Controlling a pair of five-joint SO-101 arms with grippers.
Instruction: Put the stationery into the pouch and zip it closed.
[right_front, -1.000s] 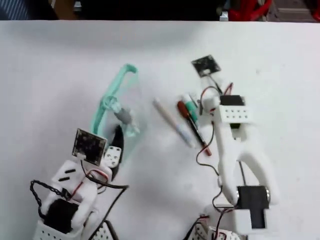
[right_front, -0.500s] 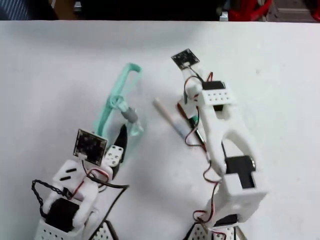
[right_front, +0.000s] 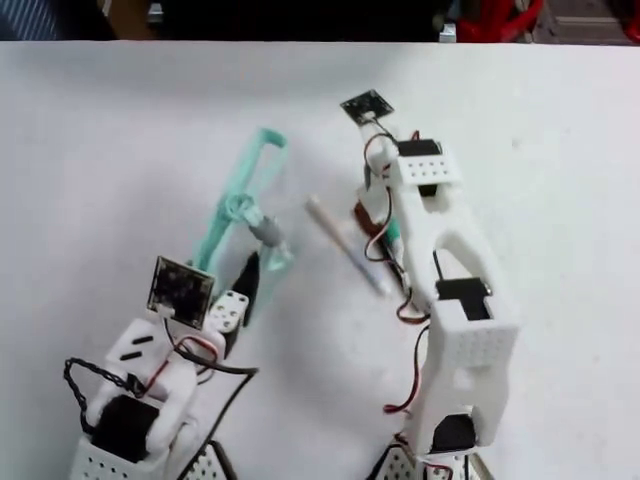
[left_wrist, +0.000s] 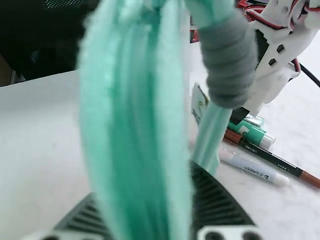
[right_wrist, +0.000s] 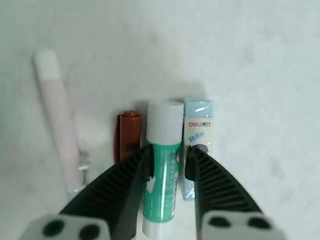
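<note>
From above, the teal pouch stands on edge on the white desk, well to one side of the glue stick. The left gripper has its jaws clenched on the pouch's near end. A white pen lies between pouch and glue stick, and the right arm covers most of the stick. The left wrist camera shows the pouch fabric pinched between its jaws and a gray zipper pull. Past these, the glue stick lies beside a brown-capped pen. The right wrist camera alone shows an eraser touching the glue stick's far side, opposite the brown-capped pen. It also shows the right gripper, jaws closed on the stick.
</note>
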